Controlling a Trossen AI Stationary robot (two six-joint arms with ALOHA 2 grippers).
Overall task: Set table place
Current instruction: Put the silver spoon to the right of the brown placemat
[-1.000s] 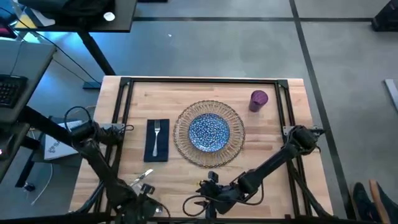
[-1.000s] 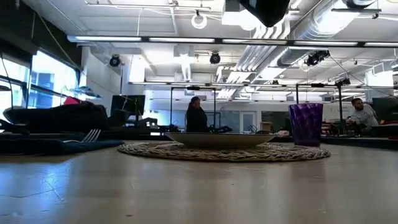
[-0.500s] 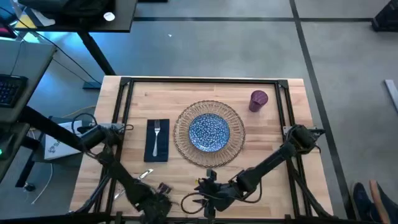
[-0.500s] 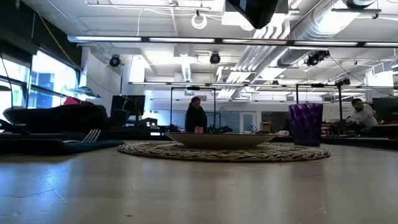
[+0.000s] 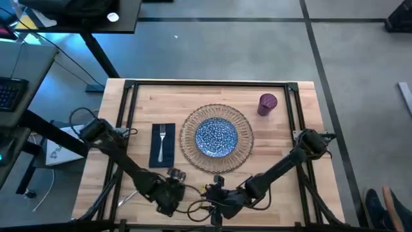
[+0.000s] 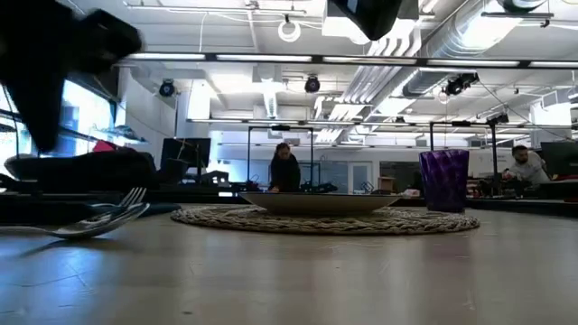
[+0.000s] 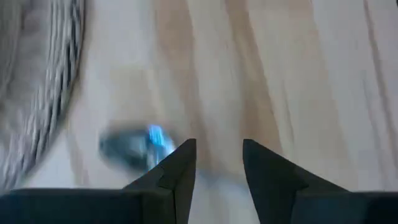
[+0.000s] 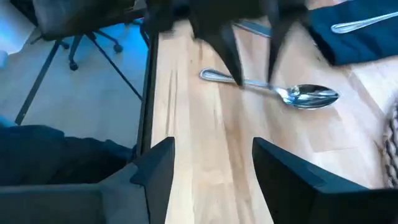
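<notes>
A silver spoon (image 8: 292,93) lies flat on the wooden table (image 5: 270,154) near its front edge, bowl toward the far side; the low view also shows the spoon (image 6: 90,222). My left gripper (image 8: 255,78) stands open over the spoon's handle, fingers pointing down. My right gripper (image 8: 211,155) waits open to the right of it, level above the table. Farther back lie the wicker placemat (image 5: 188,129) with the blue plate (image 5: 216,136), the navy napkin (image 5: 162,153) with a fork (image 5: 162,134) on it, and the purple cup (image 5: 267,103). My left gripper's open fingertips (image 8: 238,78) reach down from above to the spoon's handle (image 8: 252,83), one behind the other along it. Whether they touch it I cannot tell. The spoon rests on the table along its length.
Another piece of cutlery (image 8: 249,26) lies on the table beyond the left gripper, toward the left edge. The black rail (image 8: 149,93) runs along the near edge. Bare wood (image 5: 277,161) shows right of the placemat. People sit in the room behind (image 6: 286,171).
My left gripper has travelled along the near edge toward the table's right and a little toward the far edge, ending over the spoon. The spoon now shows at the left of the low view, where it did not show before, and lies farther right on the table.
</notes>
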